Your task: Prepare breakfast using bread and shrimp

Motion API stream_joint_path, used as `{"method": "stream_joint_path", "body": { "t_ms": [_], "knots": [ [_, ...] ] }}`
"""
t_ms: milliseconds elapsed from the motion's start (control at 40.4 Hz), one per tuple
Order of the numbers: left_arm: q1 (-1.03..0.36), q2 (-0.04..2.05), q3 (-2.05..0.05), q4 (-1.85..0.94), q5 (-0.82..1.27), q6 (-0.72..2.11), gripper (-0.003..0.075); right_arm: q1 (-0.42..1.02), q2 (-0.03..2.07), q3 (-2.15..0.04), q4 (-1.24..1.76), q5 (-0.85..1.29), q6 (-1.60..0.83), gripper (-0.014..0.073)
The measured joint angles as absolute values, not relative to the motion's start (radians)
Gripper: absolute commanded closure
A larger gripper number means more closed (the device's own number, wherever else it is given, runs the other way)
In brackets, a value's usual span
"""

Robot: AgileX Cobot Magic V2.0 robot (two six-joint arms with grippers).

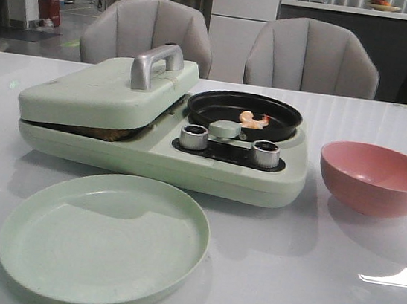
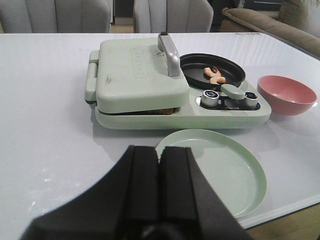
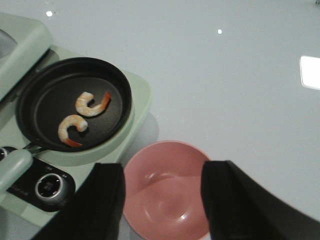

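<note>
Two curled pink-orange shrimp (image 3: 92, 104) lie in the black round pan (image 3: 45, 95) of the pale green breakfast maker (image 1: 187, 165). They also show in the front view (image 1: 253, 119) and the left wrist view (image 2: 215, 75). The maker's lid (image 1: 106, 90) is down, and only a thin brown edge of the bread (image 1: 108, 133) shows under it. My right gripper (image 3: 162, 175) is open and empty above the empty pink bowl (image 3: 170, 195). My left gripper (image 2: 160, 155) is shut and empty, above the table near the green plate (image 2: 225, 170). Neither gripper shows in the front view.
The empty green plate (image 1: 105, 240) lies in front of the maker. The pink bowl (image 1: 376, 178) stands to the maker's right. Two silver knobs (image 1: 194, 136) and a green pan handle (image 1: 225, 129) are on the maker's front. Two chairs stand behind the table.
</note>
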State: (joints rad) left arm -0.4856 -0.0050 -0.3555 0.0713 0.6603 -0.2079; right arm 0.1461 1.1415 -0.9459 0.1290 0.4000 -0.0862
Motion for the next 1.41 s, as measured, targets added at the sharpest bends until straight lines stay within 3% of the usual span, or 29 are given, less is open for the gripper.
{"method": "stream_joint_path", "body": {
  "t_ms": [643, 891, 990, 1188, 1410],
  "knots": [
    [-0.486, -0.005, -0.356, 0.071, 0.66, -0.208, 0.0687, 0.267, 0.262, -0.381, 0.129, 0.297, -0.088, 0.0125],
    [-0.486, -0.005, -0.356, 0.071, 0.66, -0.208, 0.0687, 0.27, 0.09, -0.206, 0.131, 0.242, -0.088, 0.0138],
    [-0.486, -0.005, -0.356, 0.071, 0.66, -0.208, 0.0687, 0.27, 0.086, -0.195, 0.131, 0.231, -0.088, 0.0246],
    [-0.486, -0.005, -0.356, 0.071, 0.66, -0.208, 0.0687, 0.27, 0.086, -0.195, 0.131, 0.224, -0.09, 0.0632],
    [-0.486, -0.005, -0.356, 0.071, 0.66, -0.208, 0.0687, 0.27, 0.086, -0.195, 0.131, 0.224, -0.09, 0.0627]
  ]
}}
